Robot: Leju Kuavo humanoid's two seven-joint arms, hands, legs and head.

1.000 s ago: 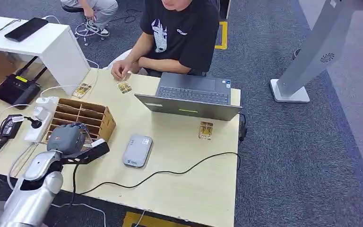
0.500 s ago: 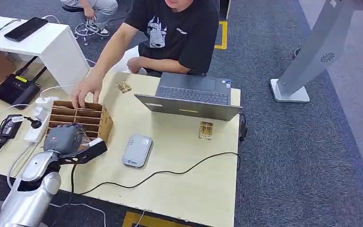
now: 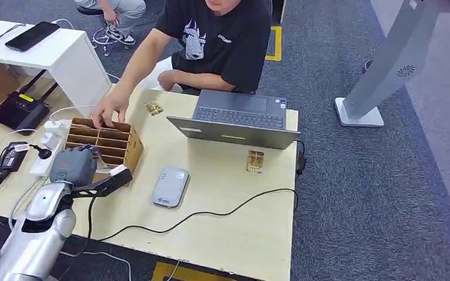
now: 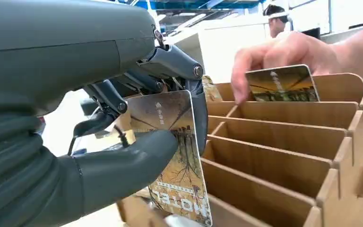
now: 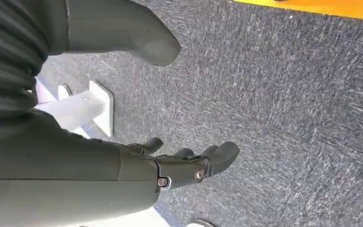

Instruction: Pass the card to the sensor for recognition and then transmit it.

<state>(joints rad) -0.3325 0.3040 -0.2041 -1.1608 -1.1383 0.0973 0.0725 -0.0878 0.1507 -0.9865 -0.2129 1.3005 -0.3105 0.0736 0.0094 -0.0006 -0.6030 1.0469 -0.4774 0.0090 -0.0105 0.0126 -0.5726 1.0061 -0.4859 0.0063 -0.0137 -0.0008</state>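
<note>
Our left hand (image 4: 137, 142) pinches the card (image 4: 177, 156) between thumb and fingers, just above the rack (image 3: 108, 140). The reader (image 3: 170, 186) lies beside that hand; scanning and handover remain. Our right hand (image 5: 179, 165) hangs released, holding nothing.

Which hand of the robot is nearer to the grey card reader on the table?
Left. The left hand holds a card beside the card reader; the right hand hangs over carpet.

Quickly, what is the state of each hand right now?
Left hand: holding a card between thumb and fingers.
Right hand: holding nothing, fingers apart, above the carpet.
</note>
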